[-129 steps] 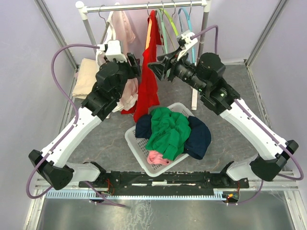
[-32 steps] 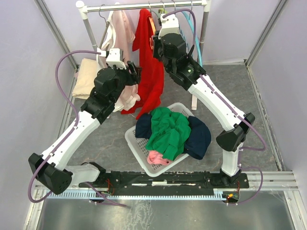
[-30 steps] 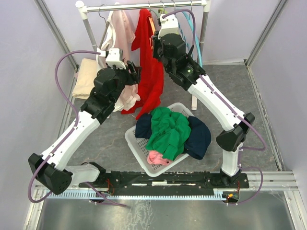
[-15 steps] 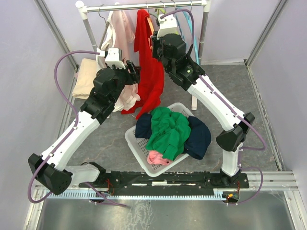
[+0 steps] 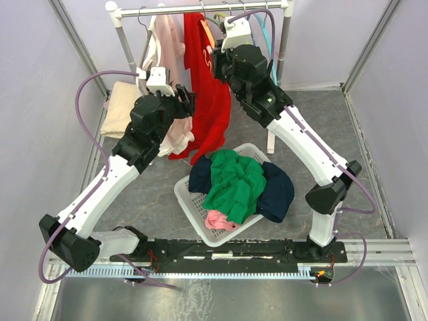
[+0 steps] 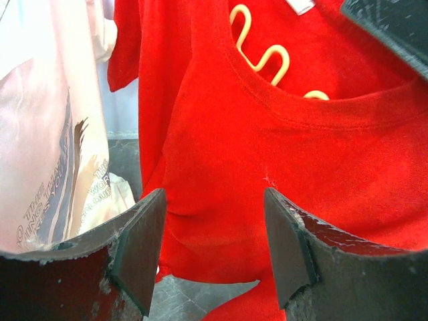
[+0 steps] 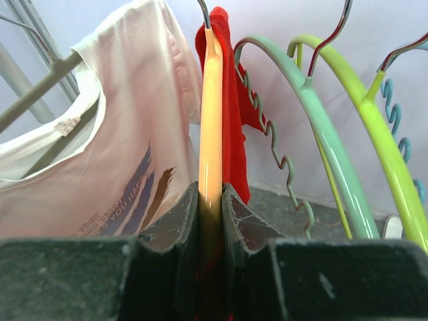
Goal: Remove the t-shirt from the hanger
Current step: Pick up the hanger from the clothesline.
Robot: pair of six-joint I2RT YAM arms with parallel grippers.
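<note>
A red t-shirt (image 5: 210, 100) hangs from the rail on a pale orange hanger (image 7: 210, 114). My right gripper (image 7: 210, 190) is shut on the lower part of that hanger's arm, high up by the rail (image 5: 200, 9). Red cloth shows behind the arm and between the fingers. The left gripper (image 6: 214, 227) stands open just in front of the red t-shirt (image 6: 321, 154), below its collar, with nothing between its fingers. The hanger's wavy bar (image 6: 261, 57) shows inside the neck opening. In the top view the left gripper (image 5: 187, 103) is at the shirt's left edge.
A pink-white printed t-shirt (image 5: 167, 47) hangs left of the red one. Empty green (image 7: 314, 120) and lime (image 7: 374, 114) hangers hang to the right. A white basket (image 5: 184, 194) heaped with clothes sits on the floor below. Beige cloth (image 5: 120, 107) lies at the left.
The right gripper has moved toward the rail, and the red t-shirt's top has swung left. The left arm has stayed put.
</note>
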